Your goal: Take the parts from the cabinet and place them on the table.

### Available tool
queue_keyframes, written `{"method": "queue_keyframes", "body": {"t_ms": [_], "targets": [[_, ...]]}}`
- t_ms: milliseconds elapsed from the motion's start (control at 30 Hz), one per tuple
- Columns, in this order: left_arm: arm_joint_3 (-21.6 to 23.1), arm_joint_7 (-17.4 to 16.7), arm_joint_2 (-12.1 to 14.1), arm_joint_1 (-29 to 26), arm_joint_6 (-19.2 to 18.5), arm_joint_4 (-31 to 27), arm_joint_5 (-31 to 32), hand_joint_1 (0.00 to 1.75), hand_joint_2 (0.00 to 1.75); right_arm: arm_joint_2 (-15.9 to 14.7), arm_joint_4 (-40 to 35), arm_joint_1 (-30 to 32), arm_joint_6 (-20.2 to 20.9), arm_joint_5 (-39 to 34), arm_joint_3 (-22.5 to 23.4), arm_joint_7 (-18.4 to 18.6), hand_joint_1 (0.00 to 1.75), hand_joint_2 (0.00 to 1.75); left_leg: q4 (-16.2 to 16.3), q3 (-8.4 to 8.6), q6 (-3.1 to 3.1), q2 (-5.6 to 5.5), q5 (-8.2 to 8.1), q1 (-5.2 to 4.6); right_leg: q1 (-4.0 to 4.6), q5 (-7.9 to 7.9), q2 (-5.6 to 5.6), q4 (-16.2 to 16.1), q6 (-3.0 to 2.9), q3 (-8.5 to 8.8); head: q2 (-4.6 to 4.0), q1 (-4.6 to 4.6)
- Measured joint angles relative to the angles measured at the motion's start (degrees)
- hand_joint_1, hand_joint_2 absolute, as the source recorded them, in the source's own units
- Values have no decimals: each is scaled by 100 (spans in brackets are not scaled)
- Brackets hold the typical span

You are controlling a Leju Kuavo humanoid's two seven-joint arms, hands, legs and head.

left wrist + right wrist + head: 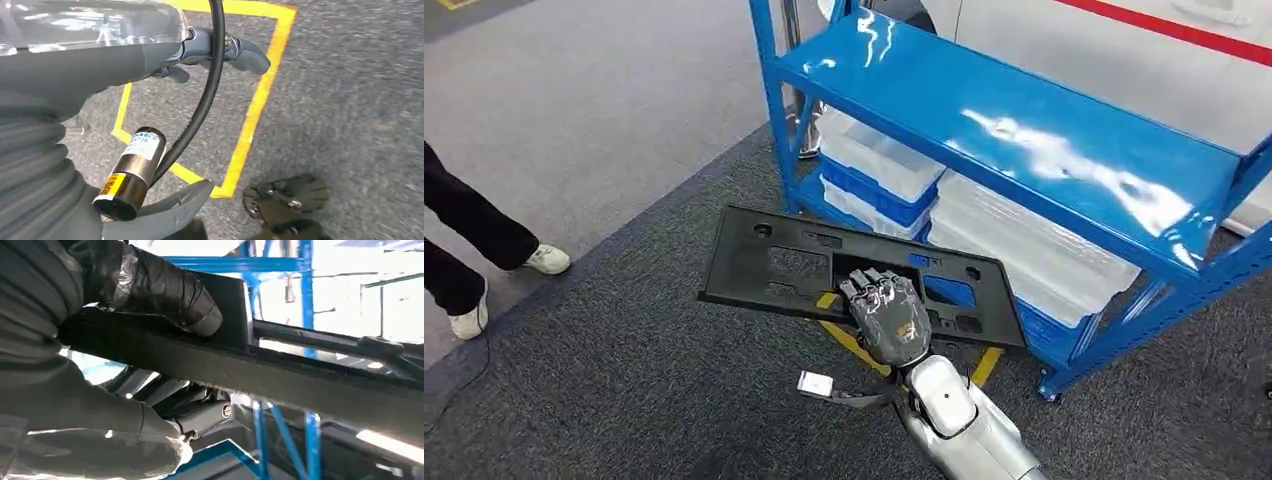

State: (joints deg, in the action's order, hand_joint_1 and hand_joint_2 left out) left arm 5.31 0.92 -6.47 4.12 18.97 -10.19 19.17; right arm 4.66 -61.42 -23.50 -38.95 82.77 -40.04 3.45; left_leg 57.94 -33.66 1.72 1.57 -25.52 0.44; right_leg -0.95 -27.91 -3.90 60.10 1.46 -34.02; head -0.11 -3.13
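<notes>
A long flat black plastic part (774, 265) with several cut-outs hangs level in the air in front of the blue cabinet (1024, 130). My right hand (886, 315) grips its near edge near the middle, fingers lying on top. In the right wrist view the hand (75, 390) clamps the part's edge (300, 375) from both sides. My left hand (150, 65) hangs over the grey carpet, fingers (245, 52) stretched out with nothing in them.
The cabinet's glossy top shelf is bare; clear plastic bins (879, 160) sit on blue trays on the lower shelf. Yellow tape (854, 345) marks the carpet below the part. A person's legs (474, 240) stand at the left.
</notes>
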Motion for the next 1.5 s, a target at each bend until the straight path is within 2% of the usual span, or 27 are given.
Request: {"method": "queue_keyframes", "body": {"t_ms": [33,100,167,200,267,300,333,400,467,500,567,633,667,733,767,800,833,967,1000,1067,1133,1167,1233,1300,1333,1367,1500], "targets": [[0,-2,2,10,2,0,2,0,175,0,-2,-7,0,0,0,-2,175,175,-7,-13,31,-42,16,1,1,-199,180,232,-10,-105,0,0],[0,-2,2,37,9,0,2,0,175,-15,13,9,0,-2,0,-2,175,175,0,-43,84,-148,37,-14,13,-652,333,1104,-27,-488,0,-2],[0,-2,-2,21,7,0,2,0,175,-31,17,46,0,-9,0,-2,175,175,22,-71,95,-286,45,-30,21,-775,381,1676,-40,-765,0,0],[0,-2,0,8,7,0,2,0,175,-33,17,52,0,-15,0,0,175,175,40,-78,94,-352,45,-31,21,-616,386,1541,-50,-703,0,0],[0,-4,0,9,11,0,2,0,175,-33,11,50,0,-22,0,2,175,175,82,-76,76,-501,32,-31,16,-100,432,674,-86,-273,0,-2],[0,-4,-2,13,13,0,2,0,175,-33,11,47,0,-22,0,2,175,175,110,-85,58,-561,20,-28,11,100,586,205,-108,-58,0,0],[0,-4,-11,22,15,0,2,0,175,-33,11,45,0,-26,0,4,175,175,140,-136,25,-606,12,-56,-1,1,819,76,-111,-9,0,2],[0,-7,-9,23,22,0,4,0,175,-39,2,58,0,-26,0,4,175,175,157,-198,-41,-708,40,-19,16,3,747,16,-112,-7,0,2],[0,-9,-11,-14,22,0,4,0,175,-35,-9,51,0,-26,0,11,175,175,128,-211,-122,-815,67,-3,10,32,649,-28,-169,13,0,2],[0,-11,4,-25,26,0,4,0,175,-22,-31,49,0,-26,0,13,175,175,173,-237,-137,-682,21,8,-28,59,569,-73,-211,48,0,2],[0,-11,0,-9,28,0,7,0,175,-17,-50,40,0,-37,0,31,175,175,690,-451,-218,-314,-304,-9,-23,55,456,-92,-247,75,0,44],[0,-11,0,6,28,0,22,0,175,-26,-48,64,0,-37,0,31,175,175,1565,-873,-273,-222,-662,32,-9,40,299,-89,-265,81,0,42],[0,-11,0,-2,28,0,31,0,175,-28,-48,72,0,-37,0,31,175,175,1797,-991,-289,-203,-701,44,-5,35,233,-88,-264,80,0,44],[0,-11,0,-21,31,0,63,0,175,-26,-48,71,0,-37,0,31,175,175,1434,-812,-292,-184,-407,56,-4,23,115,-88,-256,91,0,44],[0,-11,2,-20,33,0,66,0,175,-26,-50,71,0,-37,0,31,175,175,908,-534,-276,-142,-138,56,-4,8,54,-88,-244,109,0,42],[0,-11,2,-14,35,0,72,0,175,-22,-52,69,0,-37,0,31,175,175,354,-232,-249,-25,100,48,-4,-9,-3,-88,-227,131,0,42],[0,-11,2,2,39,0,72,0,175,-22,-59,65,0,-37,2,33,175,175,111,-106,-227,210,7,-16,16,-18,-45,-96,-210,139,0,39],[0,-4,2,-28,42,0,70,0,175,-20,-68,58,0,-37,2,37,175,175,66,-154,-68,0,47,-82,31,-8,-220,-144,-91,167,0,39],[0,-7,2,-38,42,0,70,0,175,-11,-81,61,0,-37,2,37,175,175,-38,-92,-2,-51,100,-30,61,-51,-252,-145,-46,155,0,33],[-2,-11,2,-41,46,0,70,0,175,-17,-98,48,0,-37,2,37,175,175,-78,-82,72,-126,133,-18,11,-363,193,299,-56,0,0,28],[-2,-11,2,-21,46,0,72,0,175,-35,-83,74,0,-39,4,37,175,175,-77,-88,87,-247,139,-27,17,-774,367,1224,-58,-439,0,24],[-2,-11,0,-23,46,0,72,0,175,-46,-81,96,0,-39,4,37,175,175,-71,-91,90,-318,137,-34,20,-857,390,1576,-54,-627,0,24],[-2,-11,0,-40,44,0,72,0,175,-57,-79,114,0,-39,4,37,175,175,-38,-92,85,-457,130,-33,17,-609,392,1463,-55,-624,0,26],[-2,-11,0,-40,44,0,70,0,175,-59,-81,106,0,-39,4,37,175,175,37,-93,58,-617,93,-25,-9,-41,468,487,-66,-180,0,24],[-2,-11,-2,-42,42,0,70,0,175,-59,-81,103,0,-39,4,37,175,175,85,-111,28,-675,65,-18,-37,52,657,76,-78,-11,0,24],[-2,-11,-2,-29,41,0,72,0,175,-63,-77,104,0,-39,4,37,175,175,127,-161,-7,-719,50,-51,-30,-33,855,14,-58,22,0,24],[-2,-18,-2,-53,37,0,77,0,175,-66,-85,107,0,-39,4,35,175,175,111,-243,-153,-935,109,16,-17,30,643,-16,-170,22,0,26]]}}
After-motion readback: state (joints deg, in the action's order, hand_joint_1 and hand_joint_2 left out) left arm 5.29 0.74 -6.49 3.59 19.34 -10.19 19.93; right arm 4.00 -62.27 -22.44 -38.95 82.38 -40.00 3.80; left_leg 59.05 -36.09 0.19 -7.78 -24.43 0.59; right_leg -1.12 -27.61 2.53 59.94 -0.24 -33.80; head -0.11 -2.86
